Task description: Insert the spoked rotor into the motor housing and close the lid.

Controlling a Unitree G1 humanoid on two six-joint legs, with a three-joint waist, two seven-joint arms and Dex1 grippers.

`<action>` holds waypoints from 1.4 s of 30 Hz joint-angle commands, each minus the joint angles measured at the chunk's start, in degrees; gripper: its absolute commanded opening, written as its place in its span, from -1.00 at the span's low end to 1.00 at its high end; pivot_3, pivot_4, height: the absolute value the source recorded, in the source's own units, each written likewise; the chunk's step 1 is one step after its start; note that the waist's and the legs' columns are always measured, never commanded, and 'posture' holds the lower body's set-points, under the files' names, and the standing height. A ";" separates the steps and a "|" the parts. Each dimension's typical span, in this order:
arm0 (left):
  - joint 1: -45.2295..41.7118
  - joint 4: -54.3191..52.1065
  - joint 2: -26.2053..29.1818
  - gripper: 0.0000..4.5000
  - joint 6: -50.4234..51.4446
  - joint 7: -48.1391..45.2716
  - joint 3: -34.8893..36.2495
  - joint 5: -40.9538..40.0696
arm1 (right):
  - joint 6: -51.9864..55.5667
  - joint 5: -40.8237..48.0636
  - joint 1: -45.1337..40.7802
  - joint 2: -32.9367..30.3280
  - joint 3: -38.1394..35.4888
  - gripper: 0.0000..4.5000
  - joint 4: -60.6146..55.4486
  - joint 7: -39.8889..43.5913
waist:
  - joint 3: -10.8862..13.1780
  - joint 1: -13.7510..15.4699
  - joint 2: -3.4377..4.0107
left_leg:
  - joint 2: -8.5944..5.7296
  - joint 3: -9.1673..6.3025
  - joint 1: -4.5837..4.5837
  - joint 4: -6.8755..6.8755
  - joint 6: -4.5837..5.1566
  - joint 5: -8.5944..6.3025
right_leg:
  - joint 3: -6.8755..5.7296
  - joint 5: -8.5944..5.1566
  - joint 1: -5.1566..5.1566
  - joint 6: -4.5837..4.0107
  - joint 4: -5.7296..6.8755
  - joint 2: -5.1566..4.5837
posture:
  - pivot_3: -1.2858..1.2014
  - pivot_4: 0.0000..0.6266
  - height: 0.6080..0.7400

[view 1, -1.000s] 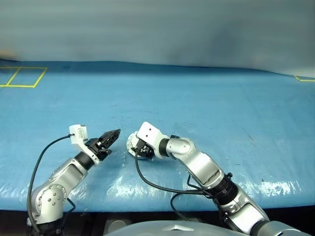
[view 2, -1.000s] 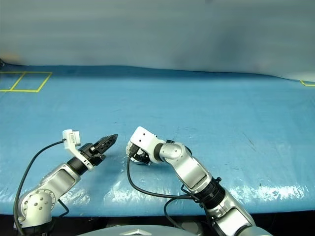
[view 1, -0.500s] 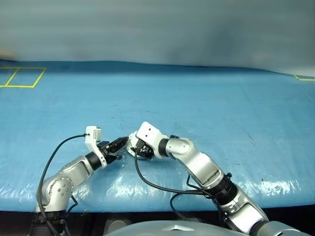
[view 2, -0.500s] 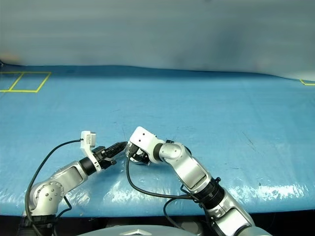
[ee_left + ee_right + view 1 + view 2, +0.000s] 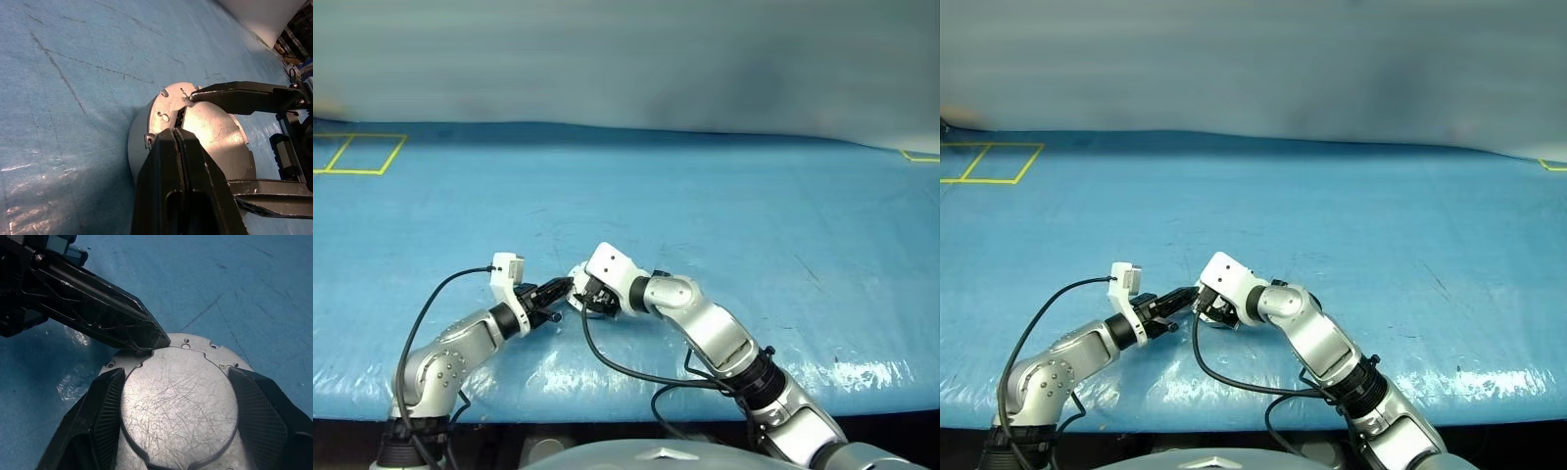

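Silver metal sits between your two grippers: the motor housing point(image 5: 178, 404) rests on the blue table cover point(image 5: 724, 206) with the plain silver lid point(image 5: 215, 132) on top of it. Compared with a second ago, your left gripper point(image 5: 560, 290) has swung in from well to the left of the housing and now reaches its rim, and its fingers have come together. In the left wrist view you see those fingers pressed flat against each other, the tip lying over the edge of the lid; the right wrist view shows that tip touching the housing's rim at a small notch. It holds nothing. Your right gripper point(image 5: 178, 382) has not moved: its fingers point(image 5: 100, 404) stand wide apart, one on each side of the housing, hugging the lid's edge. Whether they press on it you cannot tell. Around the housing the cover is bare on the far side and to the right; the table's near edge lies close behind your arms.
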 commanded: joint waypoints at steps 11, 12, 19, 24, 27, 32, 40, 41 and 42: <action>2.02 -1.62 -0.05 -1.00 -0.60 -0.89 -2.26 4.76 | 18.07 13.94 8.70 2.37 -21.49 0.98 -9.61 -0.86 | 0.10 0.66 -0.04 | -0.01 -0.01 -0.13 -0.47 -0.06 -0.04 | -0.01 -0.15 -0.18 -0.10 -0.20 -0.02 | 0.03 -0.52 1.00; 2.12 -1.65 -0.14 -1.00 -0.76 -0.90 -2.31 4.95 | 20.03 16.30 9.02 4.41 -25.29 0.98 -10.04 -1.28 | 0.11 0.65 -0.04 | 0.00 -0.01 -0.16 -0.53 -0.06 -0.04 | -0.01 -0.15 -0.25 -0.11 -0.19 -0.01 | 0.03 -0.52 1.00; 1.76 -0.92 -0.98 -1.00 -1.72 -1.65 -3.08 5.93 | 31.36 23.32 8.87 13.43 -38.67 0.98 -6.72 -5.59 | 0.41 0.60 0.05 | -0.01 -0.01 -0.30 -0.73 -0.05 -0.03 | -0.01 -0.18 -0.44 -0.18 -0.20 0.00 | 0.03 -0.52 1.00; 1.68 -0.84 -1.72 -1.00 -1.84 -2.02 -3.46 6.73 | 36.22 27.47 8.28 19.43 -44.04 0.98 -4.06 -7.53 | 0.43 0.37 0.09 | 0.00 -0.03 -0.31 -0.88 -0.05 -0.03 | -0.04 -0.25 -0.51 -0.25 -0.18 0.01 | 0.03 -0.52 1.00; 1.79 -1.02 -1.95 -1.00 -1.74 -2.09 -3.51 7.04 | 37.95 29.58 7.86 22.41 -45.61 0.98 -2.27 -9.01 | 0.42 0.37 0.08 | -0.01 -0.03 -0.31 -0.90 -0.05 -0.03 | -0.04 -0.29 -0.48 -0.23 -0.19 0.01 | 0.03 -0.52 1.00; 2.16 -1.41 -2.19 -1.00 -1.56 -2.06 -3.57 7.38 | 39.73 32.93 7.19 26.21 -45.69 0.98 0.30 -10.65 | 0.43 0.04 0.09 | 0.00 -0.03 -0.30 -0.89 -0.05 -0.03 | -0.05 -0.31 -0.48 -0.24 -0.16 0.01 | 0.03 -0.52 1.00; 3.17 -2.44 -2.17 -1.00 -1.38 -1.79 -3.40 7.58 | 44.00 39.48 6.23 31.66 -49.68 0.81 3.78 -13.00 | 0.44 0.07 0.11 | -0.01 -0.04 -0.31 -0.95 -0.05 -0.03 | -0.05 -0.31 -0.46 -0.23 -0.16 0.01 | 0.03 -0.52 1.00; 3.32 -2.58 -2.16 -1.00 -1.39 -1.75 -3.44 7.63 | 44.54 40.40 6.09 32.01 -50.48 0.73 4.22 -13.36 | 0.44 0.07 0.11 | -0.01 -0.04 -0.32 -0.95 -0.05 -0.03 | -0.05 -0.31 -0.47 -0.22 -0.16 0.01 | 0.03 -0.52 1.00; 3.42 -2.64 -2.18 -1.00 -1.38 -1.70 -3.42 7.62 | 44.86 41.51 6.01 32.30 -51.18 0.60 4.71 -13.66 | 0.44 0.07 0.11 | -0.01 -0.04 -0.33 -0.96 -0.05 -0.03 | -0.05 -0.32 -0.46 -0.22 -0.16 0.01 | 0.03 -0.52 1.00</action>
